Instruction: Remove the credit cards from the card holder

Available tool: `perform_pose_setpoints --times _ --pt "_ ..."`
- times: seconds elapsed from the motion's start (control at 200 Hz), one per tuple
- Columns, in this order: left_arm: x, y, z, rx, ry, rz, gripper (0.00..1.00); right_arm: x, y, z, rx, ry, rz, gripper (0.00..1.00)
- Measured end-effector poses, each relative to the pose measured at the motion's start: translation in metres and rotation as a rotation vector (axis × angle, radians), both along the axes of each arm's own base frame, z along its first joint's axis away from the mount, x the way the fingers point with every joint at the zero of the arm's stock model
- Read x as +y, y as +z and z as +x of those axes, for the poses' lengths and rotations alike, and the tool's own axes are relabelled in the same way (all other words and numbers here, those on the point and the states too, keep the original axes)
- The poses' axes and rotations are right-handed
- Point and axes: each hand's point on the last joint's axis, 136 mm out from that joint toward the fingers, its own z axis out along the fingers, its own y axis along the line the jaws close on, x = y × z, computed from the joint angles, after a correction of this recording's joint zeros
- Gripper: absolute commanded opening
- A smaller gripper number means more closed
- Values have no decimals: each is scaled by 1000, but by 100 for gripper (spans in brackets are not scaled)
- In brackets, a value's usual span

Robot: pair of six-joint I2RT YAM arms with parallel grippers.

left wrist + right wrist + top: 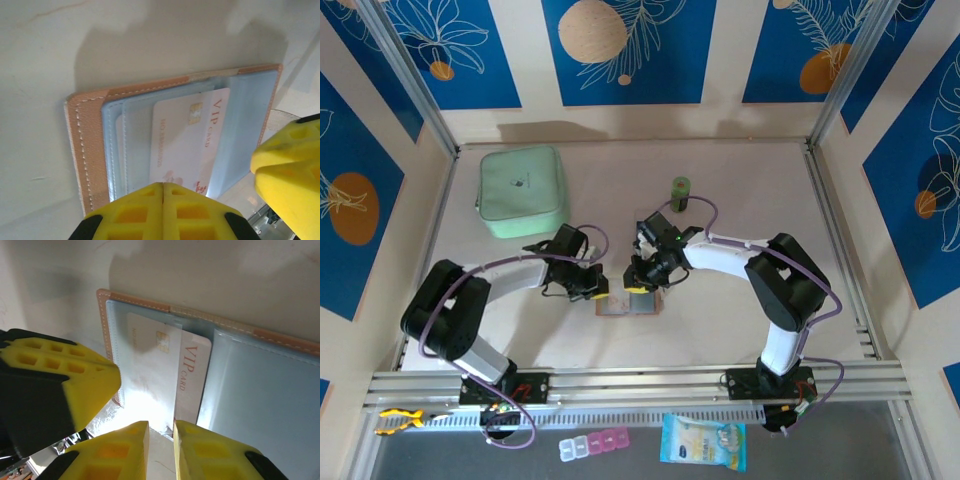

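— How far along are we?

— Early, I'd say. The card holder lies spread open around the middle of the tabletop, a little toward the near edge, with both arms bent in over it.

— Any card out?

— Not fully. One pale card with red lettering sits in a grey-blue pocket on one half. A strip along its long side pokes out toward the fold, and the rest is tucked in.

— What are the hands doing?

— The left hand has its fingers pressed together at the holder's outer edge, which I take to be pinning it flat. The right hand has only a slim gap between its fingers, right at the card's near end. The fingers are not yet pinching the card.

— So what is left?

— Nearly everything: draw this card free and set it down. The other pockets need checking too; I cannot tell whether they hold more.
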Motion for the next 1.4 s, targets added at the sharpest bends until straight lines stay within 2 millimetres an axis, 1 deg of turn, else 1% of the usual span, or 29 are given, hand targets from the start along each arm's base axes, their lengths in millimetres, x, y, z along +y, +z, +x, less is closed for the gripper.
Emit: perform_pose_setpoints --times 0.185,0.41,0.53,0.66,0.945,1.185,1.401 --pt "1 -9 -2 22 -1 15 0 3 -4 -2 19 6 10 22" --pt "0 -10 -1 20 -2 11 0 1 -20 -4 51 7 -9 22" --pt "0 -10 -1 20 -2 11 0 0 -24 -4 60 2 -16 22" --pt "0 -10 -1 20 -2 11 0 -1 -24 -4 61 1 -17 25" --pt "0 -10 -1 20 -2 11 0 -2 -25 -4 59 -2 -25 25" --pt "0 -10 -1 20 -2 11 0 -3 -24 -4 53 -3 -22 25" --pt "0 -10 -1 20 -2 11 0 -6 -24 -9 48 -6 -2 24"
